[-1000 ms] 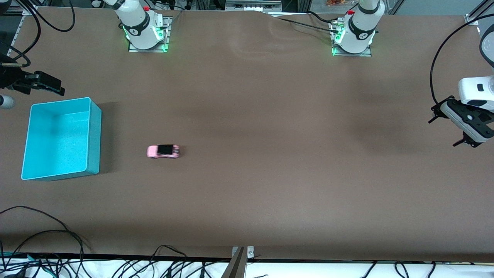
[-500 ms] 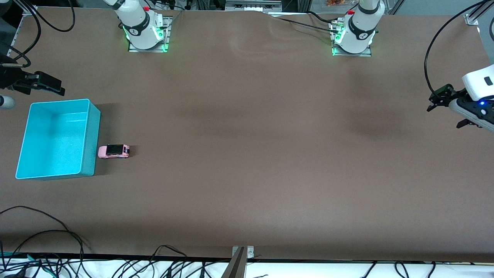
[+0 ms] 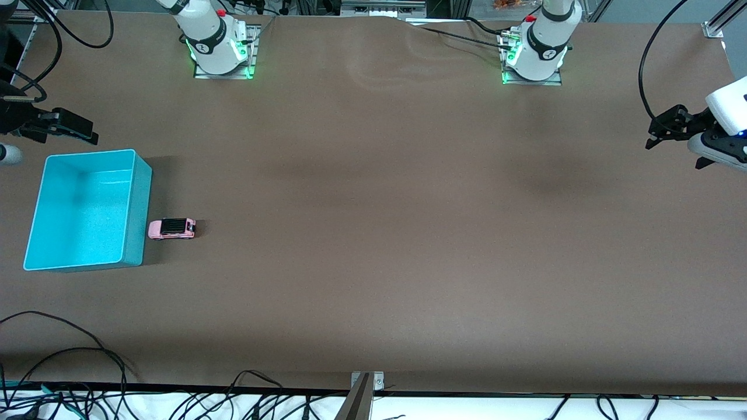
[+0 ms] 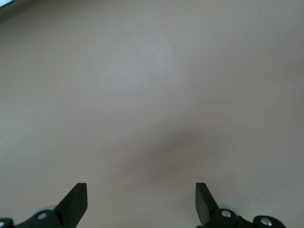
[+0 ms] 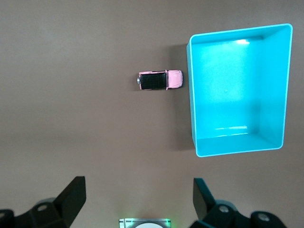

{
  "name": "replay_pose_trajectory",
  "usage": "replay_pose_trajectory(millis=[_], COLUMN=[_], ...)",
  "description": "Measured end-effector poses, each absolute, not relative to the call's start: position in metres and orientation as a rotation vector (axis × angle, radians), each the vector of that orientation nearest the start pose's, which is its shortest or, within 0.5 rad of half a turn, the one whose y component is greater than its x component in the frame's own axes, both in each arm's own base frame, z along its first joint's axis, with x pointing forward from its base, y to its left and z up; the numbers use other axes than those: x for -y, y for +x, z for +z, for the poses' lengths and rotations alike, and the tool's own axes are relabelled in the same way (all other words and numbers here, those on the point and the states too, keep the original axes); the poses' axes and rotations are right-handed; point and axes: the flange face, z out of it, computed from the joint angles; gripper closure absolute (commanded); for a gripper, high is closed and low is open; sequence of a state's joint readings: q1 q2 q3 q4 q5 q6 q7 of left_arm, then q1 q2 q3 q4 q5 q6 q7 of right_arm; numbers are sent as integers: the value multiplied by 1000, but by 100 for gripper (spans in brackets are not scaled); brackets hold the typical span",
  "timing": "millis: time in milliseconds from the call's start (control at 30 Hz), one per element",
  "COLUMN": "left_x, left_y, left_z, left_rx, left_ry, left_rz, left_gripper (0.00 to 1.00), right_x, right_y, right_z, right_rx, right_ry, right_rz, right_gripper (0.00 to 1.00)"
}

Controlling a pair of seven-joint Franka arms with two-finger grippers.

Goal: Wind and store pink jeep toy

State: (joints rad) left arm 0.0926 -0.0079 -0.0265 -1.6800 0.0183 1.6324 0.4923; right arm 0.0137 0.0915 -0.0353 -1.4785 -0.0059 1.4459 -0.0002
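Table [image 3: 373, 233]: brown surface, both arm bases along the edge farthest from the front camera.
Turquoise bin [image 3: 137, 216]: open-topped rectangular box at the right arm's end of the table, nothing inside it; also seen from above in the right wrist view [image 5: 192, 95].
Left gripper [image 3: 671, 135]: up in the air over the left arm's end of the table, black fingers [image 4: 76, 202] spread wide with only bare brown surface between them, holding nothing.
Right gripper [image 5: 137, 199]: high over the right arm's end of the table, looking down on the bin and toy; its 2 fingers spread wide, holding nothing. In the front view only a dark part of it shows at the edge [image 3: 55, 125], just past the bin's corner.
Pink jeep toy [image 3: 171, 228]: on its wheels on the table, its pink nose touching or almost touching the bin's side wall that faces the middle of the table, black roof up; outside the bin, well apart from both grippers [image 5: 160, 80].
Cables [image 3: 58, 361]: black loops along the table edge nearest the front camera.
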Motion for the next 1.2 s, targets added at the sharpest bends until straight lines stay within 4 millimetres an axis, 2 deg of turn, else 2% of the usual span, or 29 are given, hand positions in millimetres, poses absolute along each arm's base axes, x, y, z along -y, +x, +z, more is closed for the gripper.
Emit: replay_pose_trajectory(millis=[600,800,1033,1200], left_x=[-38,-38,-36,-32], left_y=[550,549,546,545], left_z=[585,585,584,584], left_rx=[-603,-578,-417,-370], left_ry=[-3078,-3084,-3122,-3135], left_rz=[93,105,147,159], left_gripper=[0,0,0,0], right_x=[10,9,9,9], right_y=[573,578,579,579], right_z=[607,607,607,606], right_rx=[-26,33,51,51], right_ry=[-3146,-3147,-3146,-3146], right_rz=[156,111,105,107], right_gripper=[0,0,0,0])
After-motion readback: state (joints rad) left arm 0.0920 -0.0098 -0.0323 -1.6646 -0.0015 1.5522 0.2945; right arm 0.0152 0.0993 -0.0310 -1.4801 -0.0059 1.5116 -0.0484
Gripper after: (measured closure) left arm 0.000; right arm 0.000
